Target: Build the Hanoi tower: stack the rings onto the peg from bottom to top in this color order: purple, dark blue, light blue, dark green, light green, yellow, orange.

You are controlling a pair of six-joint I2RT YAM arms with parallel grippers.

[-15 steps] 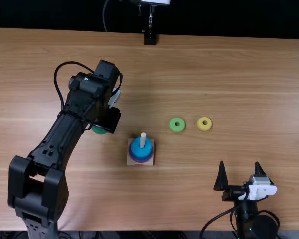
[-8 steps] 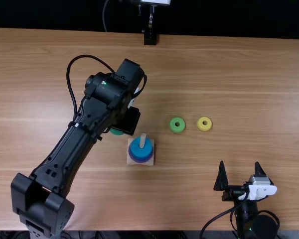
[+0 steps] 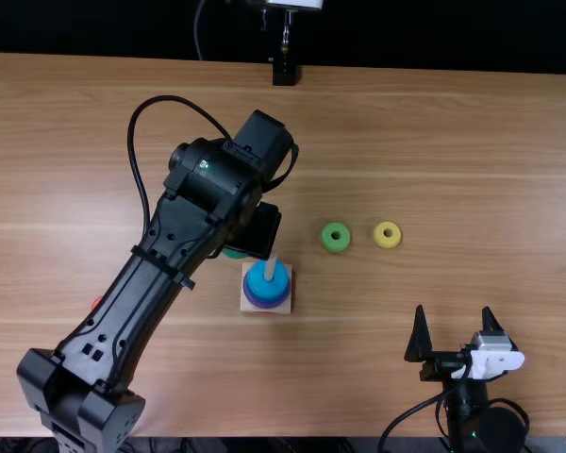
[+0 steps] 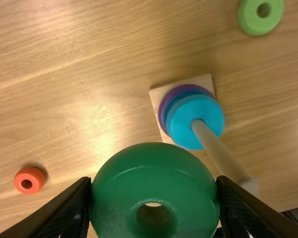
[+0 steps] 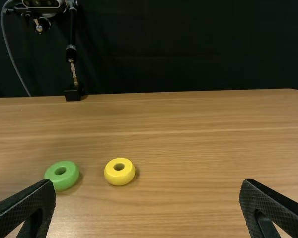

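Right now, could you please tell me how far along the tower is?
The purple ring, dark blue ring and light blue ring look done, stacked upward in that order on the peg. The dark green ring is in hand, held in the left gripper, not yet on the peg. The light green ring, yellow ring and orange ring lie on the table, left to stack.

No text, label or number is readable
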